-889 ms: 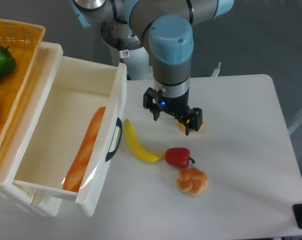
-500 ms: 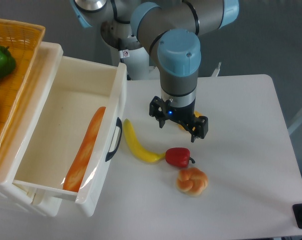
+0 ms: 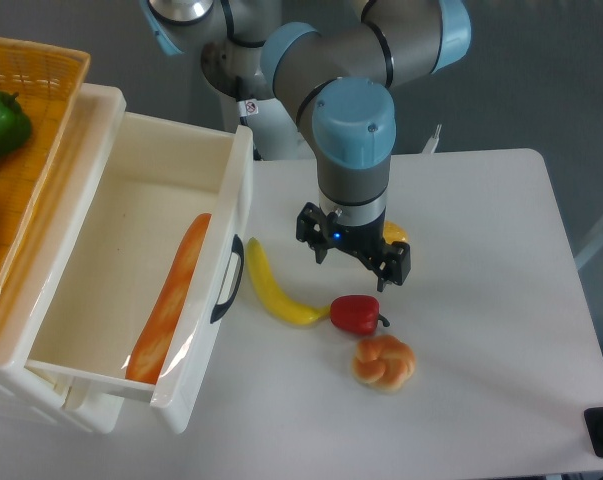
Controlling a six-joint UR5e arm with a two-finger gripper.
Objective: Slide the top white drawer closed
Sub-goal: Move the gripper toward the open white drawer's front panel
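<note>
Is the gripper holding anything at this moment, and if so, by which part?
Nothing is held. The gripper hangs open above the table, with nothing between its fingers, away from the top white drawer and its black handle.

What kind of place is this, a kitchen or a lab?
Probably a robot lab, not a kitchen: an arm with a gripper over a plain white table, food such as a banana, and an open top white drawer.

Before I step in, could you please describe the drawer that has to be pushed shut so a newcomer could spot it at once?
Start at the white cabinet on the table's left side, topped by an orange woven basket. The top white drawer juts out from it, wide open, with a long orange baguette lying inside. Its curved black handle faces the yellow banana.
</note>
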